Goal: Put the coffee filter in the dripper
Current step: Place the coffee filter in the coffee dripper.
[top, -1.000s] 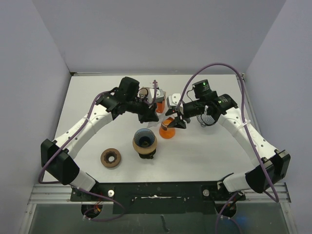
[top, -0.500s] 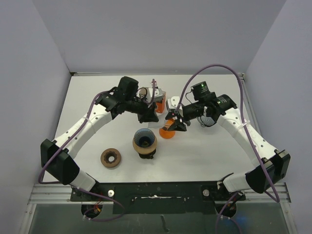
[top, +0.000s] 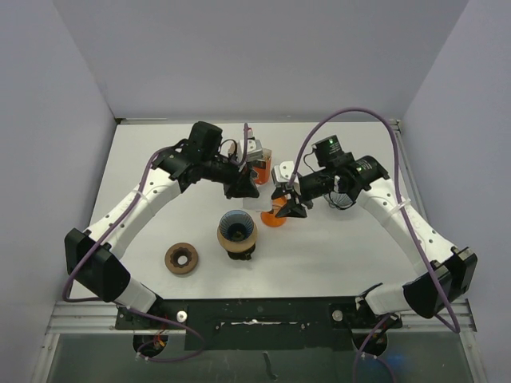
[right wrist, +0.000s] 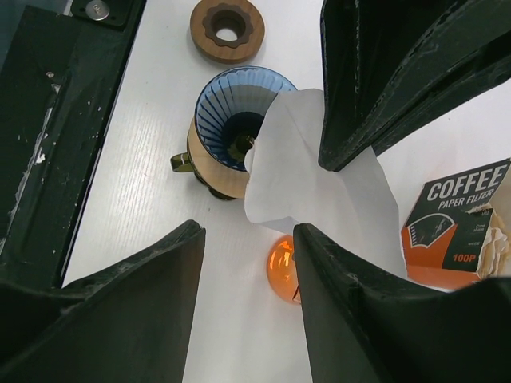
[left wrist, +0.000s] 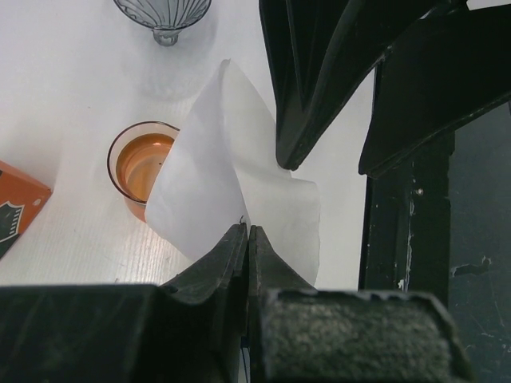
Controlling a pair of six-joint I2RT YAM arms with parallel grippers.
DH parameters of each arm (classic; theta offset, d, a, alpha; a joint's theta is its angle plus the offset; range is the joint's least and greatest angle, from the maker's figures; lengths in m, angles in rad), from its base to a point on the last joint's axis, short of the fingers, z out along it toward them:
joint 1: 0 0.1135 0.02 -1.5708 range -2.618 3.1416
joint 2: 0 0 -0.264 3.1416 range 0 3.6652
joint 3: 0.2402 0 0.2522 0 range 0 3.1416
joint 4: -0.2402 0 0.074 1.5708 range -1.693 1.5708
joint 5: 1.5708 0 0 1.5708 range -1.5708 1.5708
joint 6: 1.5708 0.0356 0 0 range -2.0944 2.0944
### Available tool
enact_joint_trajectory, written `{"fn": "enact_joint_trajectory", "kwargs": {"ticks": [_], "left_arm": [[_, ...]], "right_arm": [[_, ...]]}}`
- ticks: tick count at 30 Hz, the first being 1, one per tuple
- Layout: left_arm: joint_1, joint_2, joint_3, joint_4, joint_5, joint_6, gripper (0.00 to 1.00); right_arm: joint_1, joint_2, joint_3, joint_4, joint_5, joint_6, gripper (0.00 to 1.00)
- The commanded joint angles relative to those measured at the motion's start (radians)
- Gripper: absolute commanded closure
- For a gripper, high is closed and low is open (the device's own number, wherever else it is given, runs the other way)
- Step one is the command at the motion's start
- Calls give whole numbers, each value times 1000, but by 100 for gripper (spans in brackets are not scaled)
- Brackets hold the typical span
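Observation:
The white paper coffee filter (left wrist: 231, 179) hangs in the air, pinched at its edge by my left gripper (left wrist: 248, 231), which is shut on it. In the right wrist view the filter (right wrist: 319, 175) floats just right of the blue ribbed dripper (right wrist: 239, 120), which sits in a wooden collar. From above, the dripper (top: 237, 231) stands below and left of my left gripper (top: 246, 190). My right gripper (top: 289, 209) is open close beside the filter. Its fingertips (right wrist: 196, 231) spread either side of the filter's lower corner; I cannot tell whether they touch it.
An orange cup (top: 274, 217) sits on the table under the filter. An orange coffee-filter box (top: 260, 166) stands behind it. A brown wooden ring (top: 181, 258) lies at the front left. A clear ribbed glass funnel (left wrist: 164, 12) stands further right.
My left gripper has stayed almost still with the filter. My right gripper has barely moved, its jaws narrowing a touch.

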Motion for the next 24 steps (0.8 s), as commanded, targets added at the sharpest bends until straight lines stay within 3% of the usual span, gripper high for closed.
{"fn": "enact_joint_trajectory", "kwargs": {"ticks": [1, 24], "left_arm": [[11, -3, 72, -15, 56, -10, 100], [10, 9, 66, -50, 69, 50, 100]], "right_arm": [[9, -54, 40, -6, -3, -21, 51], [40, -41, 144, -4, 26, -29, 47]]}}
